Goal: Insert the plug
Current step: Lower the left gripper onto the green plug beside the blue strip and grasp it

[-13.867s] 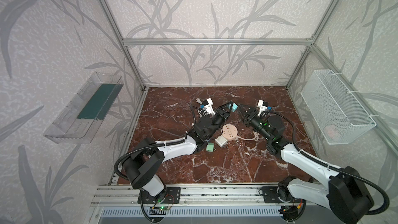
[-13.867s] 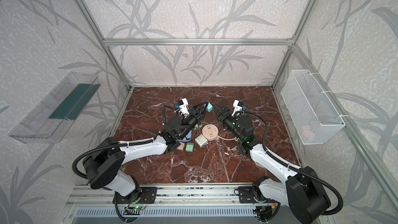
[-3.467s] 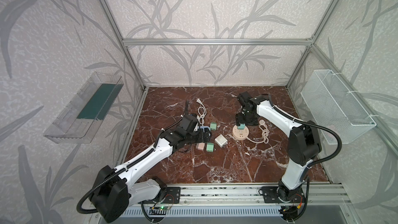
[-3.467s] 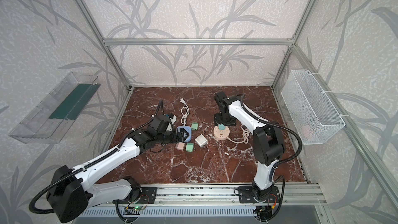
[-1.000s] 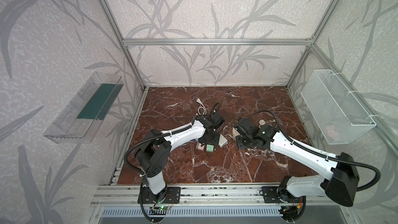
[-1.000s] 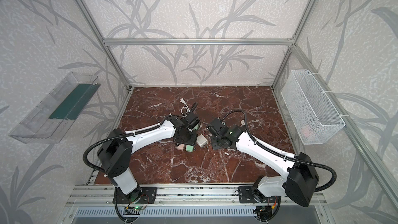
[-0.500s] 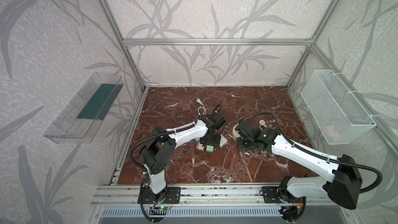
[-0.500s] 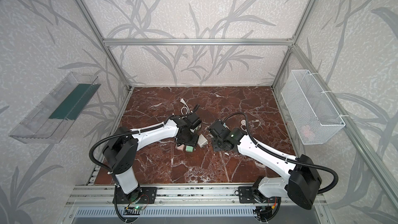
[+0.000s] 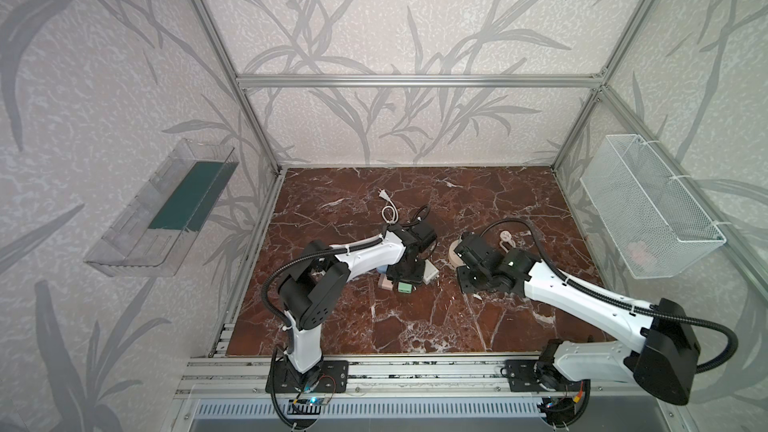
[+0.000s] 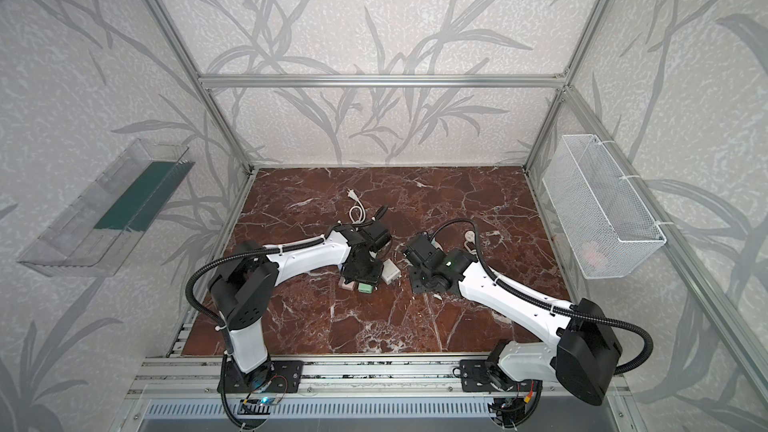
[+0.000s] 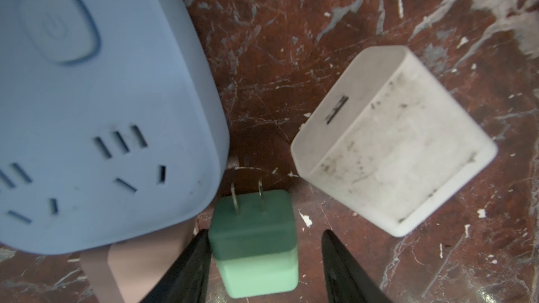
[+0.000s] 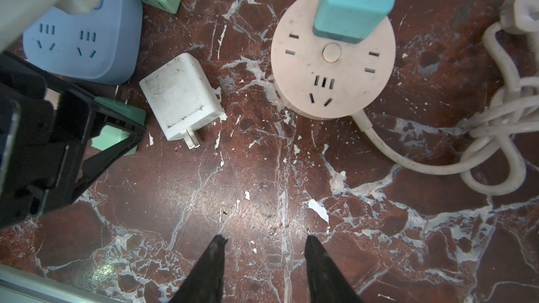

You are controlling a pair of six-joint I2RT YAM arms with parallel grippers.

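Where the right claw (image 12: 264,239) hovers, bare marble (image 12: 262,185) spreads.

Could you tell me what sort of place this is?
Probably a robot test cell: aluminium frame, two arms bolted to a front rail, a round socket block and plug adapter on a marbled tabletop.

You see a red-brown marble tabletop (image 12: 262,199) with white veins all over. The square socket box (image 11: 102,112) is pale blue. The small plug (image 11: 253,237) is dark green on its pin half and mint green on the other. The charger block (image 11: 393,141) is white with dark smudges. The round socket (image 12: 303,62) is cream, its cord (image 12: 368,127) white, the USB plug (image 12: 355,4) sky blue. The walls (image 9: 415,35) show grey leaves.
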